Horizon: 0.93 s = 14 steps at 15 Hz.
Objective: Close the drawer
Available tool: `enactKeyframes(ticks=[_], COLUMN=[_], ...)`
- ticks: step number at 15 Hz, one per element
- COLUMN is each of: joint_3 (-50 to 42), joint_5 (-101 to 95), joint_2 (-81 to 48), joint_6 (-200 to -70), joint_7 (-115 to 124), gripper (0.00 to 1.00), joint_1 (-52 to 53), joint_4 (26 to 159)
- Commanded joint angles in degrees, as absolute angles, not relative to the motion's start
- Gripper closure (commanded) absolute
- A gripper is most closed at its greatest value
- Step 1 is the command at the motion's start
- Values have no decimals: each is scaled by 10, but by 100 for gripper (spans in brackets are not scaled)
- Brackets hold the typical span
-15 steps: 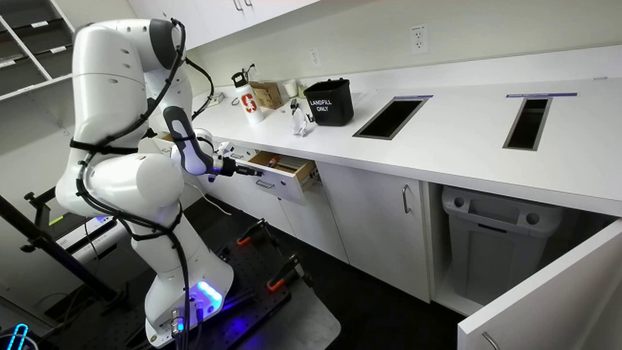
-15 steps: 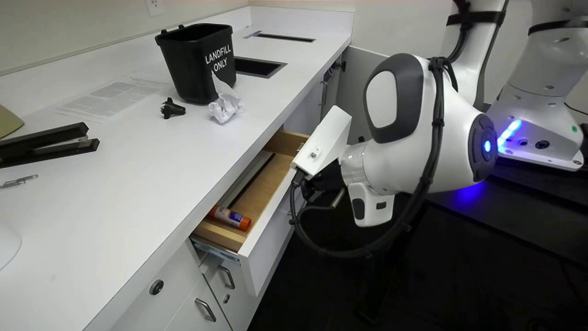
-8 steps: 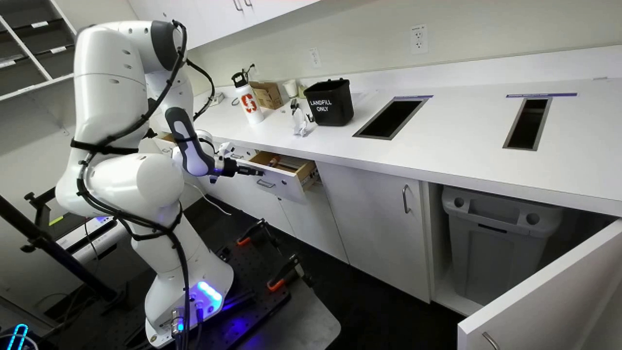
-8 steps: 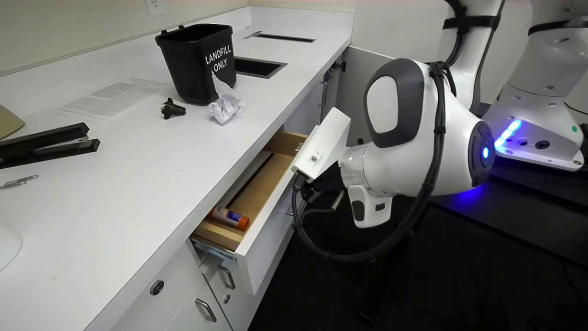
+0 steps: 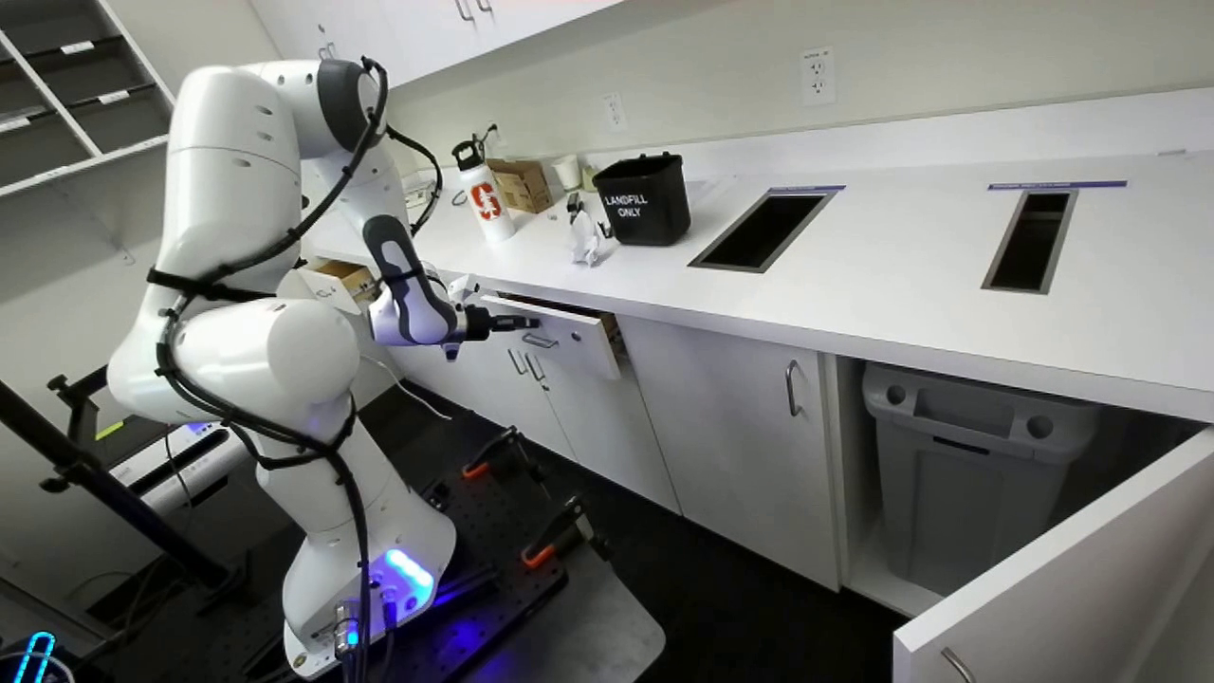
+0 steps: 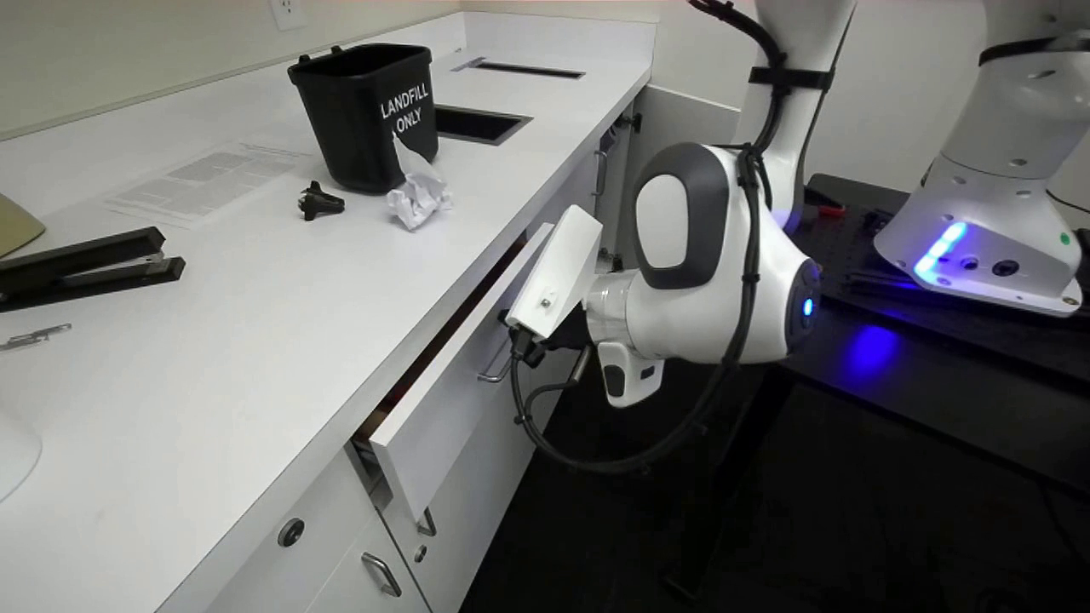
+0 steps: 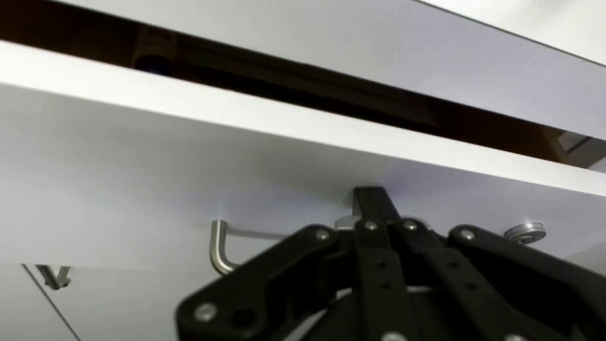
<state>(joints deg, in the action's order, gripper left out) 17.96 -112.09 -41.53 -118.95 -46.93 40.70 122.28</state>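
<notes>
Drawer (image 6: 443,430): Partly open below the counter (image 6: 221,340), its white front standing out past the counter's edge in both exterior views.

Gap: A dark strip separates the counter's edge from the top of that front in the wrist view; what lies inside is too dim for me to name.

Jaws: Drawn together with nothing between them. My gripper (image 7: 372,203) points at the white front beneath the counter's edge; its tip looks to be against the panel, though I cannot confirm contact.

Handle (image 7: 218,247): Ungripped, below the counter's edge, partly hidden by my gripper in the wrist view.

Done: By my reading, pushing is the step in hand, and most of the drawer's depth already sits under the counter.

Left: The gap has yet to close. I judge that a straight, steady shove in under the counter should seat the front, no grasp needed; sliding off the smooth panel is the likeliest slip-up.

Second drawer (image 5: 334,287): Also open under the counter, in an exterior view; I take the one at my gripper's tip to be the assignment.

Atop the counter: A black bin (image 6: 366,119) and a crumpled paper (image 6: 417,194), apart from the work below.
</notes>
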Motion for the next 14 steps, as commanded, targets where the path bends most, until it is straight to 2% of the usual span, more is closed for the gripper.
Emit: enactKeyframes(ticks=[1,8,14], joint_3=[189,258,272], joint_5=[-1104,-914,-836], joint_2=[-420,-261,-191], joint_6=[-1200,-1129,-1146], joint_7=[-502,-666,-733], gripper=[100,100,100], joint_1=[391,391,377], joint_4=[1197,1250,1245])
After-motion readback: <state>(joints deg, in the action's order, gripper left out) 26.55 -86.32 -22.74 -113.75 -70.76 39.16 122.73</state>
